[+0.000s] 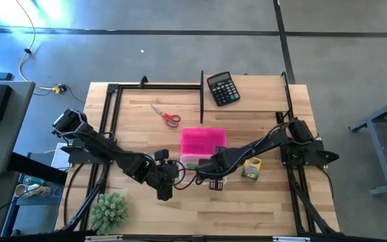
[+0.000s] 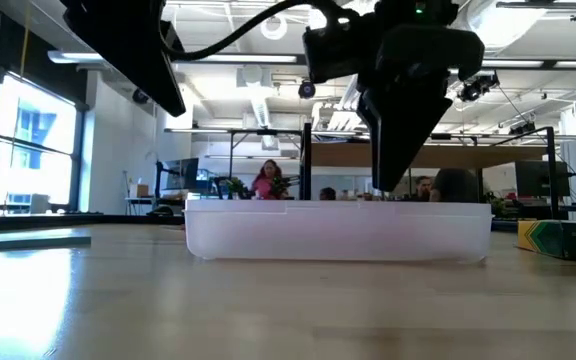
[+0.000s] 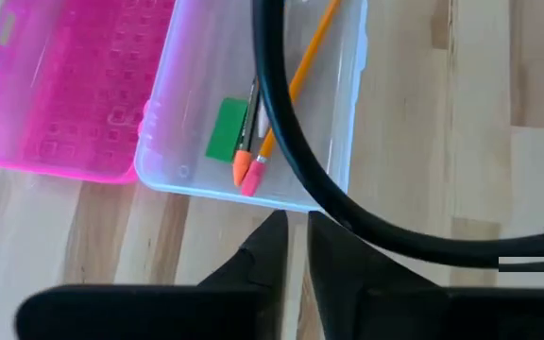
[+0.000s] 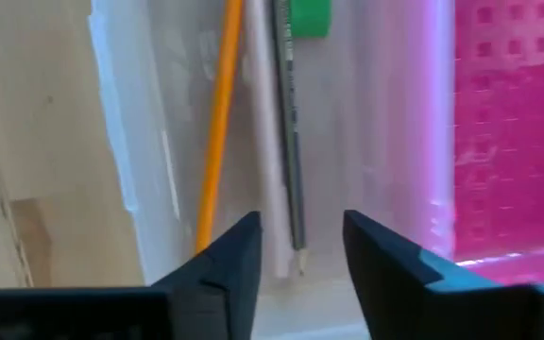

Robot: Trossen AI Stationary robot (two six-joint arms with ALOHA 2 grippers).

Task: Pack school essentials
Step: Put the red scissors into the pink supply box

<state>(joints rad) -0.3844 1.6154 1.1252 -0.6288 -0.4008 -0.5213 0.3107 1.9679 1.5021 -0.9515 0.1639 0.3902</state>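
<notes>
Right pincer (image 4: 300, 247) hangs released over the clear case (image 3: 348, 142); pencils (image 4: 217, 123) and green eraser (image 4: 310, 17) lie inside. Left pincer (image 3: 296, 247) sits clenched and empty at the case's 9 o'clock. Scissors (image 1: 167, 116) lie on the tabletop (image 1: 261, 202) at its 11 o'clock, crayon box (image 1: 250, 168) at 3.

The clear plastic case (image 3: 348, 113) is see-through and faintly milky, and its open lid (image 3: 64, 85) beside it is bright translucent pink with an embossed grid pattern. Inside the case lie an orange pencil (image 4: 217, 123), a pale pinkish-white pencil (image 4: 264, 161) and a dark grey-green pencil (image 4: 289, 142), with a flat green eraser (image 3: 225, 127) next to their orange and pink ends. Near the case on the pale wood-grain table (image 1: 267, 202) are a yellow-green crayon box (image 1: 250, 169), red-handled scissors (image 1: 167, 116), a black calculator (image 1: 222, 88) and a green spiky plant (image 1: 109, 211).
</notes>
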